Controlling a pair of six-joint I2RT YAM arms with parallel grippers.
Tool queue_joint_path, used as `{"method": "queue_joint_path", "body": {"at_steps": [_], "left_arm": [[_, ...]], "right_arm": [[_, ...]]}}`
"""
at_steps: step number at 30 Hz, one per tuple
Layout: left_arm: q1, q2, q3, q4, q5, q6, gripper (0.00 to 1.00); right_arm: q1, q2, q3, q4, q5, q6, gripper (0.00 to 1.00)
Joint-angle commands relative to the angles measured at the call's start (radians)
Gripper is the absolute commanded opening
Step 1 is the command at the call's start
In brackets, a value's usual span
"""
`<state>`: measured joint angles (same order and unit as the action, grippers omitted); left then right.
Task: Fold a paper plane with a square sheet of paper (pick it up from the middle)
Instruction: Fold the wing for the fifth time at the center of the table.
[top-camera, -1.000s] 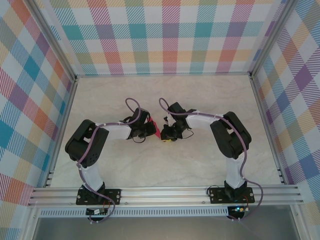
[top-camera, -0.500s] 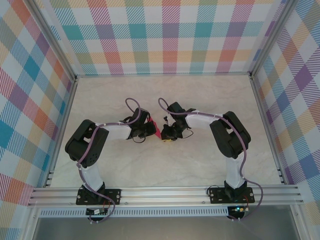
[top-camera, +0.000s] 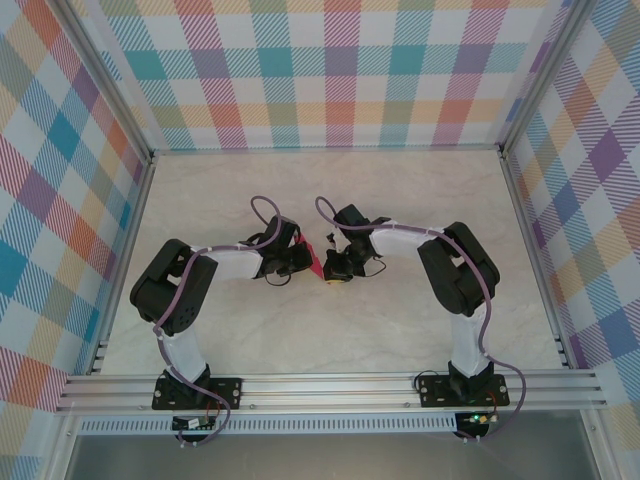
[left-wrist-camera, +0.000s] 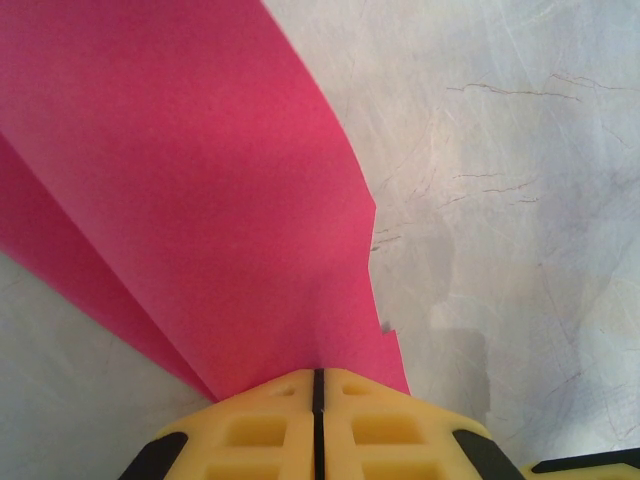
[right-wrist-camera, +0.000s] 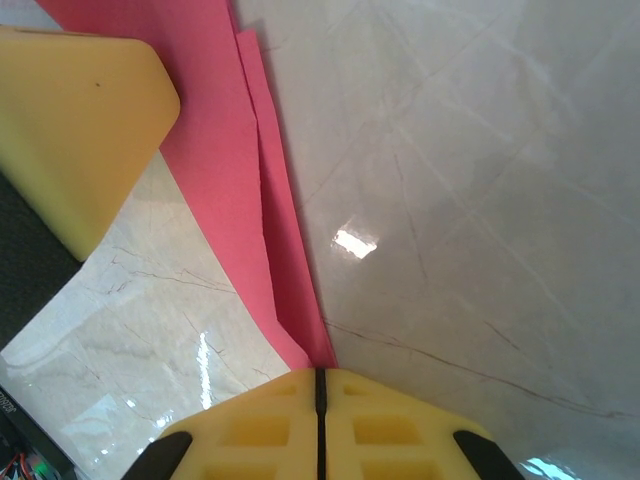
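On the left, the left gripper (left-wrist-camera: 318, 385) has its yellow jaws pressed together with no gap. The paper (left-wrist-camera: 200, 200) comes out from between them in two pink layers that fan apart above the table (left-wrist-camera: 520, 200). This hold looks the same as a second ago. In the top view the paper is a small red sliver standing edge-on between the two wrists, over the middle of the table. Whether its lower edge touches the surface cannot be told. The change is on the right: the right gripper (right-wrist-camera: 320, 385), whose jaws stood slightly apart a moment ago, has now closed fully. Its wrist view shows the jaws meeting on the end of a narrow folded strip of the paper, with a second layer's edge running just beside the first. The arms themselves have hardly shifted in the top view. So the paper is now pinched at two places, one by each gripper. That probably means the right arm has just taken its hold to pull or press the next crease. The paper is layered but shows no pointed nose or wings, so the folding seems to be partway. With both ends clamped, the arms will likely need to move together, or the thin sheet could tear or slip.
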<state>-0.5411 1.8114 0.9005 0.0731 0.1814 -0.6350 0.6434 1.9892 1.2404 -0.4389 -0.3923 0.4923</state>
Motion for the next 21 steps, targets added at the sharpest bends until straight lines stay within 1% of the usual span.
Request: {"method": "queue_joint_path", "body": {"at_steps": [1,11,21], "left_arm": [[-0.01,0.06,-0.023,-0.128,-0.035,0.002,0.09],[-0.009,0.064,-0.022,-0.137,-0.046,0.007,0.08],[-0.01,0.064,-0.021,-0.14,-0.046,0.008,0.08]], "right_arm": [[0.002,0.028,-0.006,-0.036,0.036,0.004,0.07],[-0.018,-0.022,-0.085,-0.029,0.008,0.017,0.08],[-0.017,-0.083,-0.128,-0.047,0.032,0.035,0.02]]}}
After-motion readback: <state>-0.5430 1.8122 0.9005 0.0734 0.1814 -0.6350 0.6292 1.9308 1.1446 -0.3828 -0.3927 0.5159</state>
